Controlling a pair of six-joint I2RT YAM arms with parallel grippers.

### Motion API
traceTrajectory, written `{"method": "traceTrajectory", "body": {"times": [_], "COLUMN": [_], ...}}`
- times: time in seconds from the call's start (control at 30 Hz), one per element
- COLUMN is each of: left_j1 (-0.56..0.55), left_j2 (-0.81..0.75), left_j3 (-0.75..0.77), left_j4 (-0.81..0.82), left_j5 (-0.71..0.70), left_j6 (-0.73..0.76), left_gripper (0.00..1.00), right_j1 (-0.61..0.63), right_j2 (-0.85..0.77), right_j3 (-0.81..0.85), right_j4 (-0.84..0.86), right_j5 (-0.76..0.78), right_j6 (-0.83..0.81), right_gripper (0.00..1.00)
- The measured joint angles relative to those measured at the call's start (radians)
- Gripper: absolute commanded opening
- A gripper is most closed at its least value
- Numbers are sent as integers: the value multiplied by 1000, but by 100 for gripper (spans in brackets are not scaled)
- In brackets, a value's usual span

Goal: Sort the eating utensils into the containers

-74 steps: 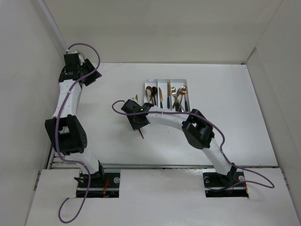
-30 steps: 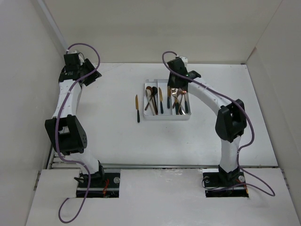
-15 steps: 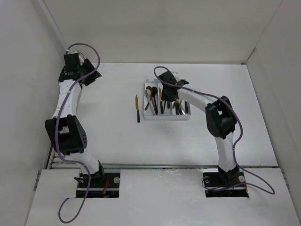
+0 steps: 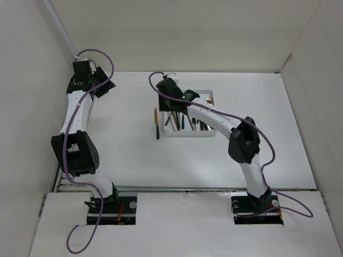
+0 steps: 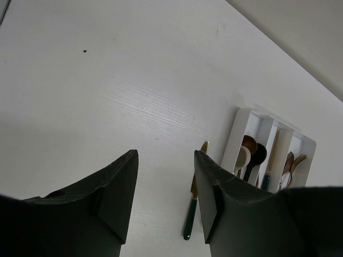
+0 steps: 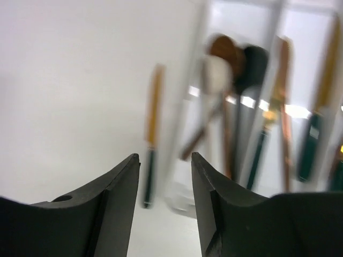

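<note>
One knife (image 4: pixel 156 123) with a copper blade and dark handle lies on the table just left of the white tray (image 4: pixel 206 134). The tray's three compartments hold several utensils, among them a cream spoon (image 5: pixel 242 160) and a black spoon (image 5: pixel 258 156). My right gripper (image 4: pixel 167 97) hovers open and empty over the tray's far left corner, close to the knife. In the blurred right wrist view the knife (image 6: pixel 151 134) lies ahead of the open gripper (image 6: pixel 165 182), with the tray (image 6: pixel 185 123) to its right. My left gripper (image 4: pixel 104 85) is open and empty at the far left; its view shows the knife (image 5: pixel 193 206) and tray (image 5: pixel 300 143).
White walls close in the table on the left, back and right. My right arm's forearm (image 4: pixel 214 115) lies across the tray and hides much of it from above. A purple cable (image 4: pixel 155 77) loops off the right wrist.
My right arm swung from mid-table to the back of the tray, then left to its left corner near the knife. The left arm has not moved.
</note>
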Motion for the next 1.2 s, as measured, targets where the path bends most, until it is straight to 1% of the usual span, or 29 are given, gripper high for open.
{"method": "traceTrajectory", "body": {"times": [0.1,0.17,0.5,0.67,0.7,0.8,1.0,1.13,1.2], "left_j1": [0,0,0,0,0,0,0,0,0], "left_j2": [0,0,0,0,0,0,0,0,0], "left_j3": [0,0,0,0,0,0,0,0,0], "left_j4": [0,0,0,0,0,0,0,0,0], "left_j5": [-2,-3,-3,-3,-3,-3,0,3,3], "left_j6": [0,0,0,0,0,0,0,0,0], "left_gripper": [43,43,43,43,43,43,43,43,43], "right_j1": [52,77,89,89,89,94,122,151,161], "right_j2": [66,108,294,310,310,317,339,362,367], "right_j3": [159,212,218,218,218,218,226,267,274], "right_j4": [-13,-12,-95,-112,-116,-122,-140,-177,-186], "right_j5": [-18,-30,-102,-131,-136,-145,-124,-78,-54], "right_j6": [-20,-22,-21,-17,-15,-6,2,2,2], "right_gripper": [49,49,47,47,45,40,40,35,18]}}
